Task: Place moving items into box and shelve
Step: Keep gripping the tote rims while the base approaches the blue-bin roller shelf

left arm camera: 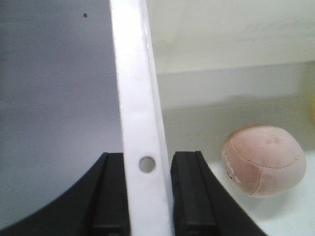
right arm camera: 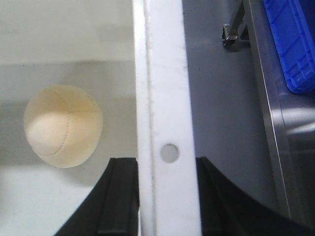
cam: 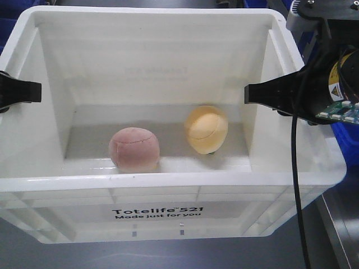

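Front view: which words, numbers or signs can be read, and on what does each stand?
"Totelife 521": front wall of the white box, black print.
"Made just for you": same wall, the line below.
Yellow label on the right arm: too small to read.
Faint print on the box's far wall: too blurred.

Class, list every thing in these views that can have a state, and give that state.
white box, upright, open-topped, both balls inside, clamped at both side rims.
pink ball, resting on the box floor, untouched.
yellow ball, on the box floor, apart from the pink ball.
left end effector, shut on the left rim.
right end effector, shut on the right rim.
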`<state>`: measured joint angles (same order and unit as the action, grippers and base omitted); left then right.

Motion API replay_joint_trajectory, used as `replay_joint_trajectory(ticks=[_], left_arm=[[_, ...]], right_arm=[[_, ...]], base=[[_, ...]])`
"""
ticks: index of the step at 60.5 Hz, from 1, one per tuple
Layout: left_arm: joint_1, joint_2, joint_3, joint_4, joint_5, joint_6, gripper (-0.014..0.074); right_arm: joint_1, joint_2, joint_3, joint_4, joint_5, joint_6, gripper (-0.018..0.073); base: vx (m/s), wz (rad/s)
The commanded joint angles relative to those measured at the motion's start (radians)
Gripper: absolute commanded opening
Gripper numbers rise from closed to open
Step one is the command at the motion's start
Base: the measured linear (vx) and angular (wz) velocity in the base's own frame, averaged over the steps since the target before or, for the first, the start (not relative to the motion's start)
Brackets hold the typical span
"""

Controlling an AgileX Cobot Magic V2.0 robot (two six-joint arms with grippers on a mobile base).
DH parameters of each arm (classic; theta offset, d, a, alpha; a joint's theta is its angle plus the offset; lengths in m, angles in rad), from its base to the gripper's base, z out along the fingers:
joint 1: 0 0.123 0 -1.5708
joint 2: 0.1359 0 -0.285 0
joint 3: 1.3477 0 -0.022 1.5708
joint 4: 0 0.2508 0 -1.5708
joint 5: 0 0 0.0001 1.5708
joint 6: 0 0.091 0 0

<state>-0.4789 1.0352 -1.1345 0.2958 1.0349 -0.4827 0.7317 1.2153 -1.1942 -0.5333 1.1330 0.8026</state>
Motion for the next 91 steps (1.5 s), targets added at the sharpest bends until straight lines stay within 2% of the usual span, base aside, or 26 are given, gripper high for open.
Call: replay_joint_trajectory(ticks=[1,91], left_arm=[[-0.006,-0.026,-0.041,0.048,-0.11,-0.002,-0.0022],[-0.006,-0.026,-0.041,0.048,-0.11,-0.002,-0.0022]], right_arm=[[-0.007,-0.034,-0.04,-0.125,-0.068,-0.006,0.0075],[-0.007,-0.034,-0.04,-0.125,-0.068,-0.006,0.0075]], base=[[0.36,-0.07],[0.37,0.0]])
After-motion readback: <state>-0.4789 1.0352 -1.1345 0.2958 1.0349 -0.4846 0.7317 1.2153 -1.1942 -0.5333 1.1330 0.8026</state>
